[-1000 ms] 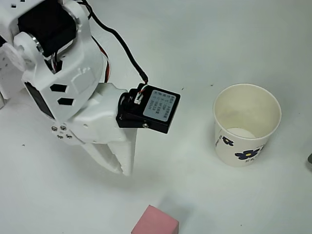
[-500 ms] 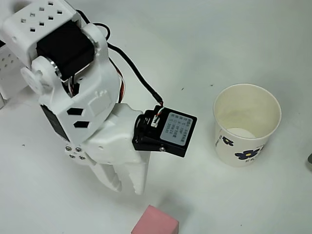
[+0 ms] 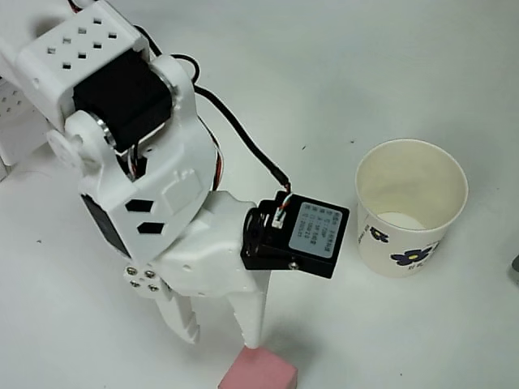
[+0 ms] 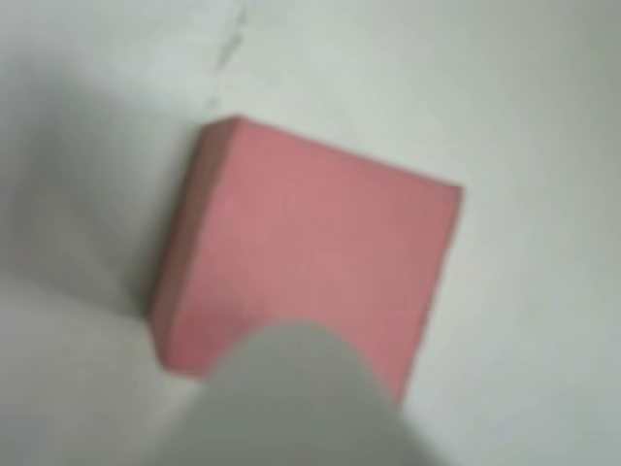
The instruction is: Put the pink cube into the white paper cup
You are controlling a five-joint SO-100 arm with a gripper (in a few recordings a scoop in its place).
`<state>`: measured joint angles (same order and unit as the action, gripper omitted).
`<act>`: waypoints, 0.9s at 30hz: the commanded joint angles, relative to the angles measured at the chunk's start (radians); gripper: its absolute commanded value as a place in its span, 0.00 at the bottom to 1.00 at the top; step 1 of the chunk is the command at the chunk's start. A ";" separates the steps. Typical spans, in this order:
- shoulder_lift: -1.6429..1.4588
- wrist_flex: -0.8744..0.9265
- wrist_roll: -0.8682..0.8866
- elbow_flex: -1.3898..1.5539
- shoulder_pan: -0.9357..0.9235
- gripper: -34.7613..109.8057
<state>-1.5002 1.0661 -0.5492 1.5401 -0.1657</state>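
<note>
Cube (image 3: 258,369) sits at the bottom edge of the surface (image 3: 340,65) in the overhead view, partly cut off by the frame. Hand (image 3: 220,328) is just above it, fingers a little apart w/ nothing held. One finger (image 3: 250,320) has its tip right at the cube's top edge; the other tip lands on bare surface to the left, beside the cube, not past it. Wrist view: cube (image 4: 310,267) close up, blurred, lying flat, w/ a white fingertip (image 4: 291,398) overlapping its near edge.

Cup (image 3: 409,207) stands upright near the right edge, well apart from the cube, mouth open, nothing inside that I can see.

Risks, as I judge them: opening looks too narrow and offset, so coming down as is would likely put a fingertip on top of the cube or shove it off toward the bottom edge instead of straddling it. Needs a wider opening and a shift toward the cube first. Cube also looks turned relative to the fingers, so a squeeze on corners could twist it out. Later, cup is light; clipping its rim could tip it.
</note>
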 commanded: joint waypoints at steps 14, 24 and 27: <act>0.144 0.054 -0.037 -0.325 0.009 0.46; 0.210 0.067 -0.038 -0.385 0.017 0.47; 0.213 0.071 -0.038 -0.385 0.018 0.47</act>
<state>-1.2379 1.1213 -0.5722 1.2471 -0.1396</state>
